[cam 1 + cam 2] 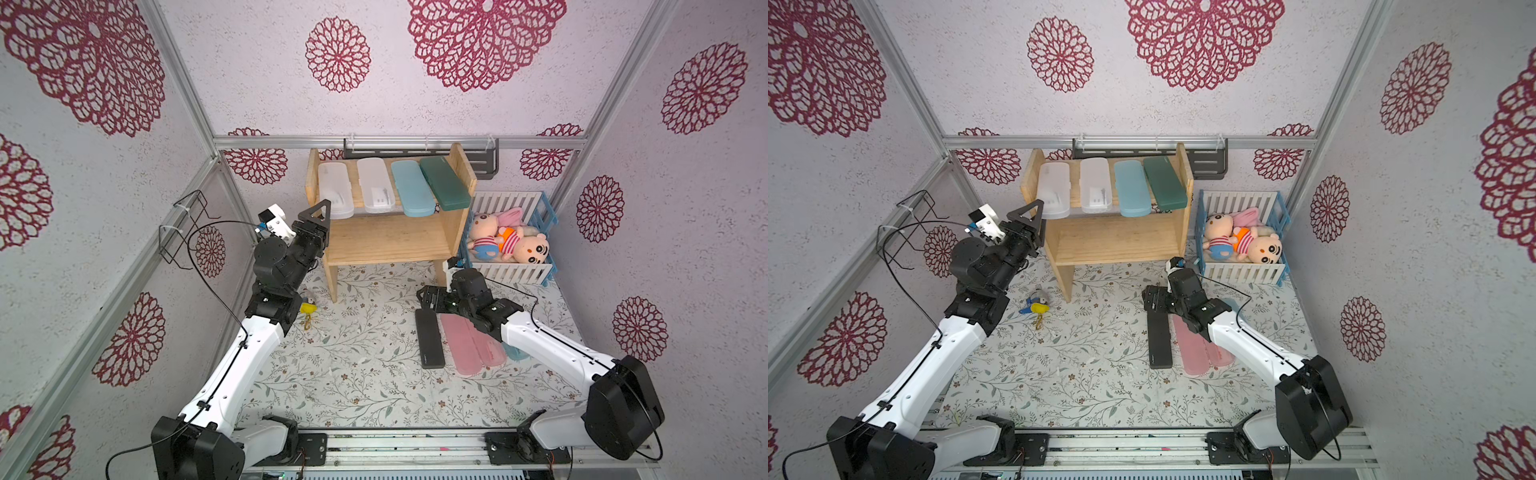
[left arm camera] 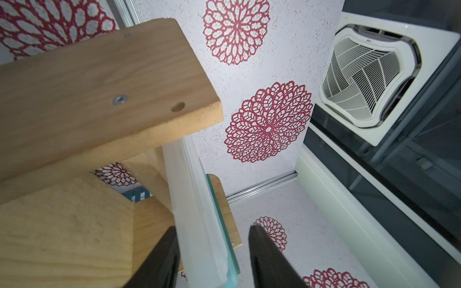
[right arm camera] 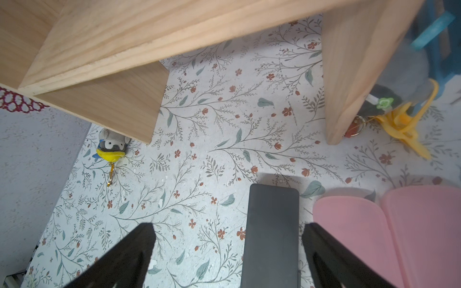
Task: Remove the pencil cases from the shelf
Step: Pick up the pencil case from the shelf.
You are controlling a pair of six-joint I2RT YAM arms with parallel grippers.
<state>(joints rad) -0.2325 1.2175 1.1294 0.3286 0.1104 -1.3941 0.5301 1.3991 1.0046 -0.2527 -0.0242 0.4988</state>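
Frosted pencil case (image 2: 197, 224) overhangs shelf (image 2: 99, 82) edge, loosely straddled by left tool (image 2: 212, 227).

Two matching arms. The left arm (image 1: 249, 353) and right arm (image 1: 552, 345) each have long white shells dotted with small dark screws and linked by black elbow and wrist joints. Each ends in a bulky, rounded black shoulder housing (image 1: 623, 407). A thin black cable (image 1: 226, 372) is held to the white shell by black clips and loops free beyond it. A small white camera block (image 1: 274, 218) with a blue fitting sits at each wrist. The fingers (image 3: 119, 259) are matt black and tapering — an open triangular frame in both top views.
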